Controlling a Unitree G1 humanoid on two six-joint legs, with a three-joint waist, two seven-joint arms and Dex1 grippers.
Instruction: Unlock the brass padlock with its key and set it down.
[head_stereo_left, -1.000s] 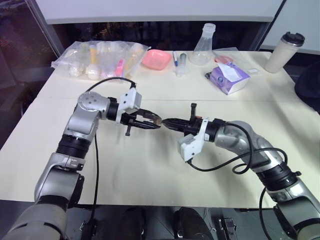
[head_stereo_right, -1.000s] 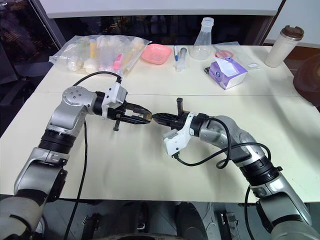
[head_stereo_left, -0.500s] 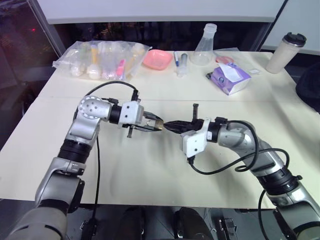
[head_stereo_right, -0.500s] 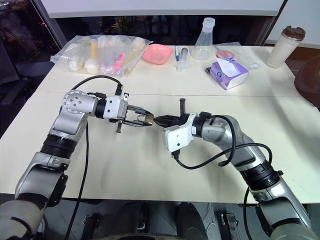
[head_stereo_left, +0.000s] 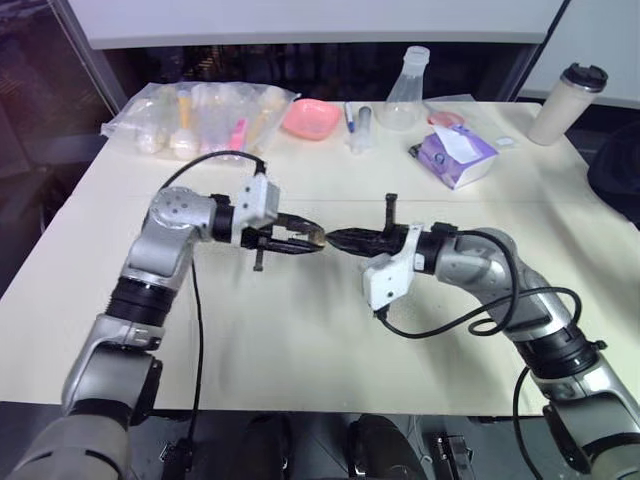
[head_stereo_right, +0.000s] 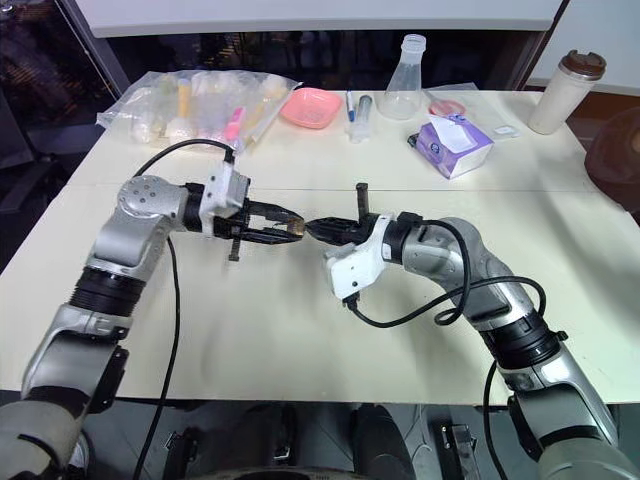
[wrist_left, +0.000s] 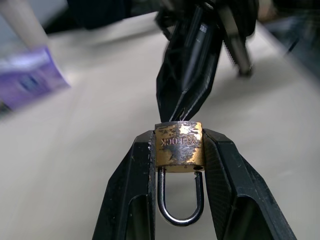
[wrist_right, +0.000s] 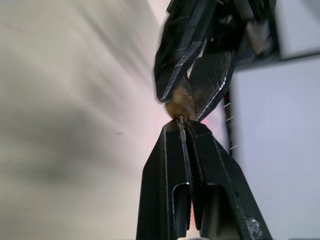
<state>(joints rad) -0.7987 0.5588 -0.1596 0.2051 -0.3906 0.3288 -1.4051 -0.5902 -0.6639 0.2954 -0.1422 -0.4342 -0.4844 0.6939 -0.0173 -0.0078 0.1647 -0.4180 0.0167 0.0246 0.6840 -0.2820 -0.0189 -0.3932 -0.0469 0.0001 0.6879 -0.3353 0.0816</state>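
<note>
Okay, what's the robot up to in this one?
It is working on a brass padlock held above the table. The left end effector clamps the lock body, shackle pointing back toward the wrist. The right end effector is shut, its tips meeting the lock's far end, seemingly pinching a thin key; the key itself is hard to make out.

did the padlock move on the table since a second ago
No. The brass padlock is clamped in the left gripper above the table, at about the same place below the pink dish as before, meeting the right gripper.
</note>
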